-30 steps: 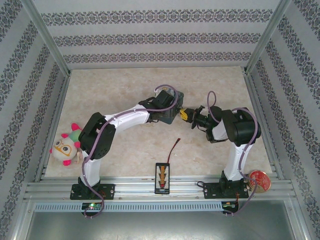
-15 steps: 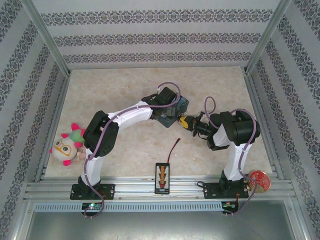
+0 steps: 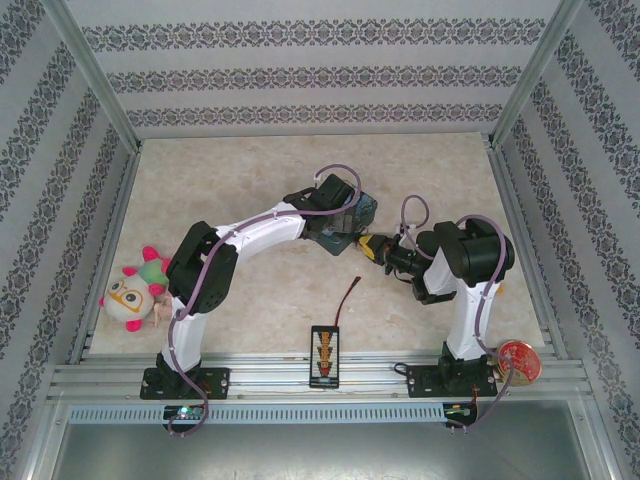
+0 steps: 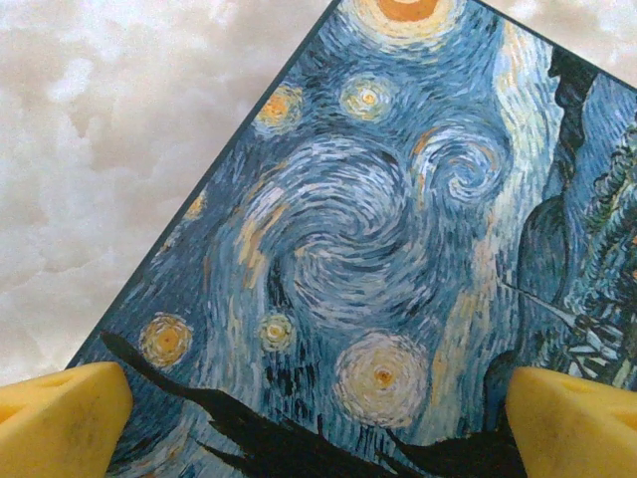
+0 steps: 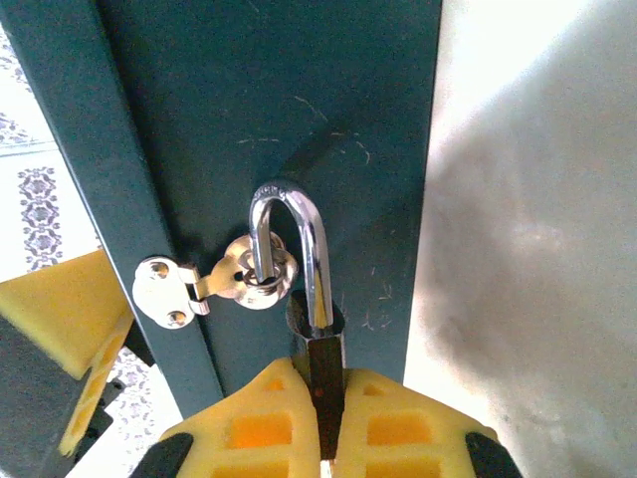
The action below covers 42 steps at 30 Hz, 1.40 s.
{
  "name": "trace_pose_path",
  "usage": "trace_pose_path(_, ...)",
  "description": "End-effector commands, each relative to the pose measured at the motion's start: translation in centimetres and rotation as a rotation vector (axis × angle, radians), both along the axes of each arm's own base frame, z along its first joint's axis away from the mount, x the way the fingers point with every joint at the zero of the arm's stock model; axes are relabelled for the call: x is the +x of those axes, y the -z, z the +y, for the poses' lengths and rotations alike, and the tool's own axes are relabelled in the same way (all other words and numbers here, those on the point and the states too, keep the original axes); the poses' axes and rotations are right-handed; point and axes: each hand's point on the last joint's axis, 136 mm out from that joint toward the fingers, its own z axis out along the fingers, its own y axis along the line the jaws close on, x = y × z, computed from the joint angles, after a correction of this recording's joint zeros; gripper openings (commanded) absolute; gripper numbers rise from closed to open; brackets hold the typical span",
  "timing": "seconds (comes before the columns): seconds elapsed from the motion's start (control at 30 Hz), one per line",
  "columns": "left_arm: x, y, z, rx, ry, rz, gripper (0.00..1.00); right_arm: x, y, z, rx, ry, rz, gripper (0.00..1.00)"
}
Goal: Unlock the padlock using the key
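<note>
On the marbled bench (image 3: 250,170), near its middle, the blue painted tin (image 4: 378,249) lay between the two arms, with the job seemingly only part done. The left pincer (image 4: 317,423) hung over the tin's swirled lid with its yellow fingertips (image 4: 60,418) spread wide and nothing between them, so it gave the tin no hold. The right pincer (image 5: 320,398) was closed tight on the dark body of the padlock (image 5: 320,349), gripping it by its lower end against the tin's dark side wall. The chrome shackle (image 5: 299,214) rose from that body, with one leg sunk in the lock and the other passing down through the ring of the small brass hasp (image 5: 189,289). Whether that second leg had sprung free could not be told from this angle. The keyhole end was buried between the yellow pads, so whether the key sat in it could not be told either. By my reckoning the padlock was reached and held, but the turn of the key, the freeing of the shackle and its lifting off the hasp were yet to be shown.
</note>
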Motion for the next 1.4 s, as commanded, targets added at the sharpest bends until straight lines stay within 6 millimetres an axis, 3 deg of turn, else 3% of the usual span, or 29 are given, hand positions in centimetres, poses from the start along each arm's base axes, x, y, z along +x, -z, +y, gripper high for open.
trace_pose_path(0.0, -1.7, 2.5, 2.1, 0.08, -0.011, 0.09, 1.0, -2.5, 5.3, -0.9, -0.109, 0.019, 0.197, 0.0)
trace_pose_path(0.23, -2.4, 3.6, 2.6, 0.092, -0.02, 0.118, 0.99, -1.6, 5.8, -2.2, -0.216, 0.094, 0.205, 0.0)
trace_pose_path(0.47, -3.0, 4.5, 2.8, 0.098, -0.02, 0.143, 1.0, 0.4, 6.1, -2.1, -0.215, 0.173, 0.169, 0.0)
trace_pose_path(1.0, -4.8, 7.4, 3.6, 0.114, 0.007, 0.202, 0.84, 6.6, 2.1, -3.4, -0.118, 0.373, 0.011, 0.0)
trace_pose_path(1.37, -6.0, 9.0, 4.1, 0.12, 0.026, 0.233, 0.8, 10.1, -0.8, -3.5, -0.114, 0.426, -0.12, 0.0)
